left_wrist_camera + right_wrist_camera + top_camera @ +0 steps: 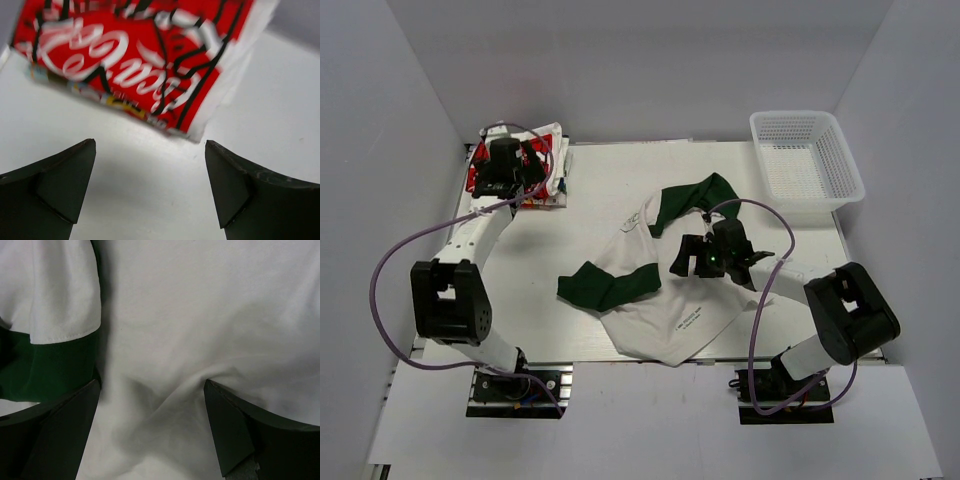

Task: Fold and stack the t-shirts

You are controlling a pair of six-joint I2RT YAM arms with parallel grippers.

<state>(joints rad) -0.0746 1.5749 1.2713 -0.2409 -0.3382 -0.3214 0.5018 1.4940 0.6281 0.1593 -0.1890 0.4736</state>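
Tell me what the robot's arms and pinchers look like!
The left arm and right arm are white tubes with chunky black joints. A purple cable loops along each. The fingers are black and wedge-shaped. A tiny green light glows near the right gripper.

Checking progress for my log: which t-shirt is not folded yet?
The white tee with dark green sleeves, lying crumpled and spread out under the right tool. The red-print tee sits folded at the far left.
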